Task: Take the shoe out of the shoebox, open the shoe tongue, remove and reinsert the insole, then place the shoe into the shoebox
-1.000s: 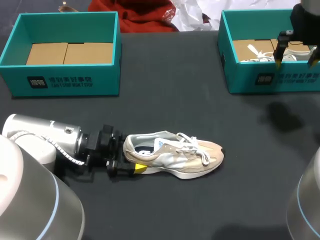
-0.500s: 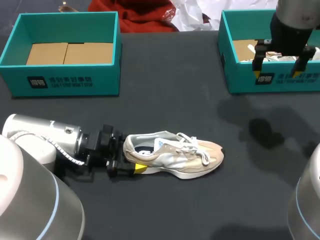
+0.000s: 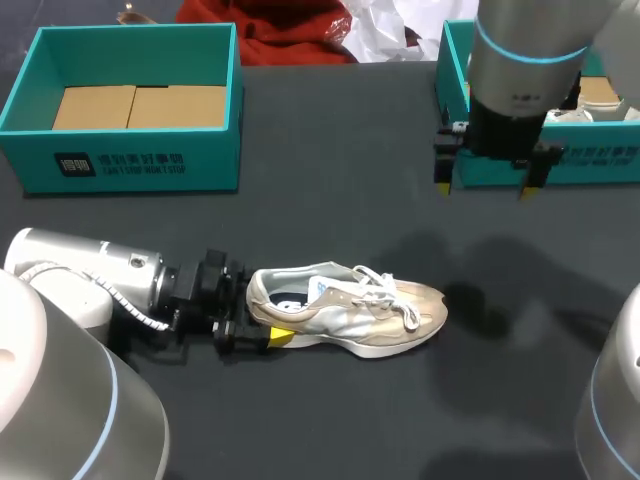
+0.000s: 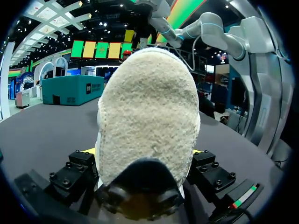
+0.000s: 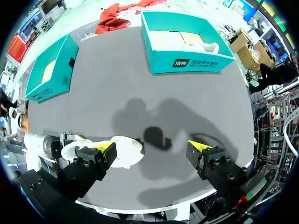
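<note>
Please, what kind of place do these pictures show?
Probably a robot work table set up for handling shoes, perhaps for a demonstration. The left arm and the right arm are at a dark table with a sneaker and two teal boxes, the left shoebox and the right shoebox.

The shoe point(image 3: 350, 315) shows beige cloth with smoother pale panels; its heel point(image 4: 147, 116) looks rough and fuzzy, like suede. The table point(image 3: 330, 150) is dark and matt. The shoebox point(image 3: 130, 165) is matt teal card, brown inside. The left arm point(image 3: 85, 280) has a glossy shell.
</note>
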Tool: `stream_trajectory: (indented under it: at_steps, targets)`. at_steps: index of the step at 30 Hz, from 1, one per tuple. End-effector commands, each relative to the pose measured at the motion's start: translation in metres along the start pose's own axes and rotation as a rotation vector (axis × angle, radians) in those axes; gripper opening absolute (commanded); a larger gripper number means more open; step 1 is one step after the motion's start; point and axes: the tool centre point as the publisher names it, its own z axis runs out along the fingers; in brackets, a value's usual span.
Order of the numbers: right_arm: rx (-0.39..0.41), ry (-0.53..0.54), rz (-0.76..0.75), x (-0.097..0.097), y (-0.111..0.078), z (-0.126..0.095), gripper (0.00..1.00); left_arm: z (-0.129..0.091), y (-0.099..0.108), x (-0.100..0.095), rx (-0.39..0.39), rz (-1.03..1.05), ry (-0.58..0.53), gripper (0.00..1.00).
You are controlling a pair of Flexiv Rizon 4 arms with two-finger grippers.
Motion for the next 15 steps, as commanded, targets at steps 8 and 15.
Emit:
stream_trajectory:
  at_steps: [8, 15]
  targets:
    - [0.013, -0.075, 0.019, 0.065, -0.033, 0.003, 1.00, -0.002, 0.004, 0.002, -0.001, 0.000, -0.001, 0.00]
    - [0.046, -0.094, 0.002, 0.093, -0.051, 0.010, 1.00, -0.002, 0.004, 0.002, -0.001, 0.000, -0.001, 0.00]
